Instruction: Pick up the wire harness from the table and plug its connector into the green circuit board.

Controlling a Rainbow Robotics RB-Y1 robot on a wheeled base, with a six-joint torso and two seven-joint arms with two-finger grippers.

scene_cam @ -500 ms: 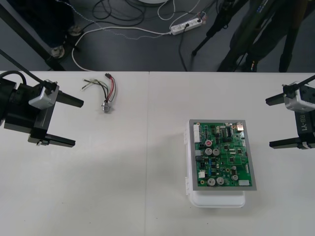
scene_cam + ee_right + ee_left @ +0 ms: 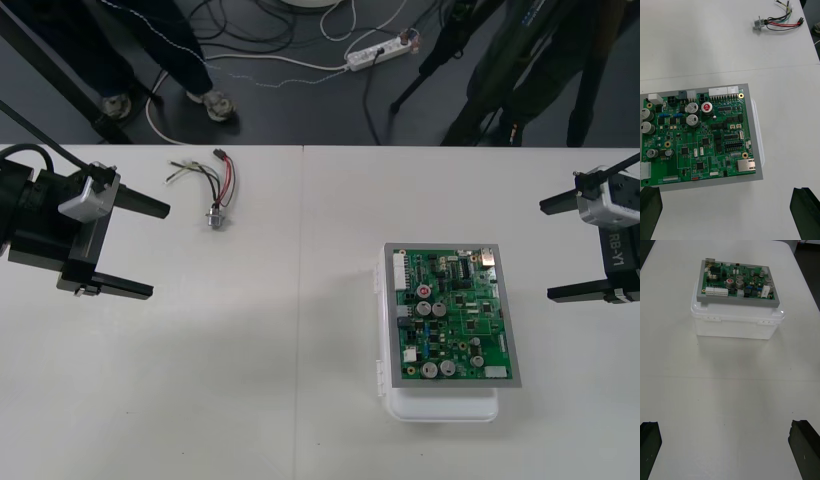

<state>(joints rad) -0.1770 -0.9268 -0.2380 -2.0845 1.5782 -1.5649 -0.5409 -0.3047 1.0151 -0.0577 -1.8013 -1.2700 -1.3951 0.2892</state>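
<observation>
The wire harness [image 2: 213, 188] lies loose on the table near its far edge, its black plug toward the floor strip and its metal socket [image 2: 215, 217] toward me. In the right wrist view the harness [image 2: 778, 21] lies beyond the board. The green circuit board [image 2: 451, 313] sits on its white base [image 2: 440, 406] right of centre. My left gripper [image 2: 135, 248] waits open at the left side, well short of the harness. My right gripper [image 2: 565, 248] waits open at the right edge, apart from the board [image 2: 696, 135]. The left wrist view faces the board [image 2: 738, 280] across bare table.
A seam [image 2: 300, 300] runs down the table's middle. The white base [image 2: 735, 322] raises the board above the tabletop. Cables, a power strip and tripod legs lie on the dark floor beyond the far edge.
Neither arm nor the harness has moved. A person's legs and shoes have shifted in the floor strip at the top left.
</observation>
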